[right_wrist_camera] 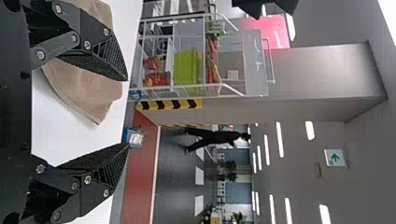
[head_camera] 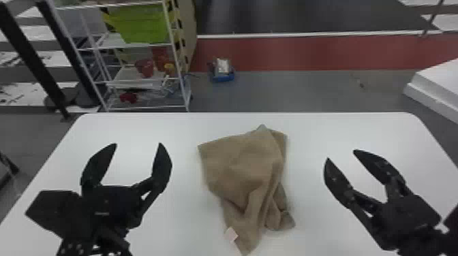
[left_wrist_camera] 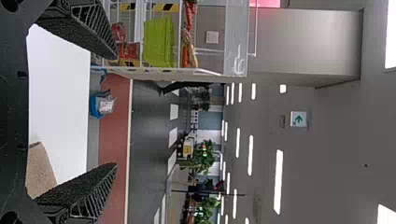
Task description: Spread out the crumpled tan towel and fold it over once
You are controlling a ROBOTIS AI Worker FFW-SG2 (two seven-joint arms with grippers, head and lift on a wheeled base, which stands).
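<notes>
Lying rumpled, tan towel [head_camera: 240,163], on table [head_camera: 153,127]

"Can you see all of the towel [head_camera: 242,163]?"
"No, its top folds hide the cloth under them from you. In the right wrist view, the right gripper [head_camera: 341,154] covers some of it, and the top edge cuts it off."
"Can you make out the tag [head_camera: 231,235]?"
"It's too small and blurry for you."
"And the table [head_camera: 180,132]?"
"Your head view cuts off its near side."
</notes>
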